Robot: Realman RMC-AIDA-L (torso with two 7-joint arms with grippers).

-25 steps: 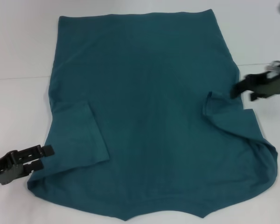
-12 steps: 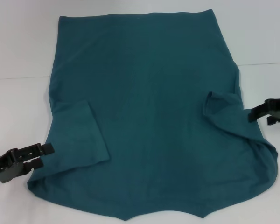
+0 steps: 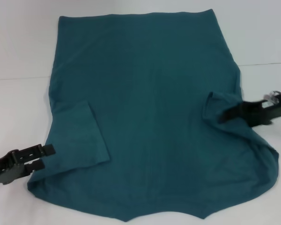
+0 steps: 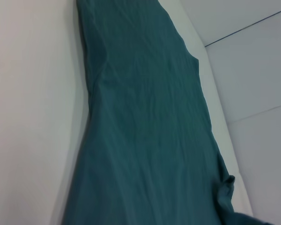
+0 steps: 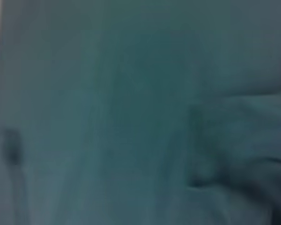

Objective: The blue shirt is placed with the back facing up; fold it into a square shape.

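Both end effectors flank the blue shirt: right end effector, fingers apart, over sleeve at 3 o'clock; left end effector, fingers apart, at 8 o'clock edge.

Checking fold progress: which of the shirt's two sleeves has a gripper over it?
The sleeve on the robot's right: the right gripper reaches over it. The left gripper sits at the shirt's edge, beside the other sleeve.

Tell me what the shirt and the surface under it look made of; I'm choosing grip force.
The blue shirt looks like soft, matte knit fabric, probably cotton-like: it creases, drapes limply and shows no shine. The table appears smooth, hard and white, possibly laminate; faintly glossy, with a thin seam line. Exact materials can't be confirmed.
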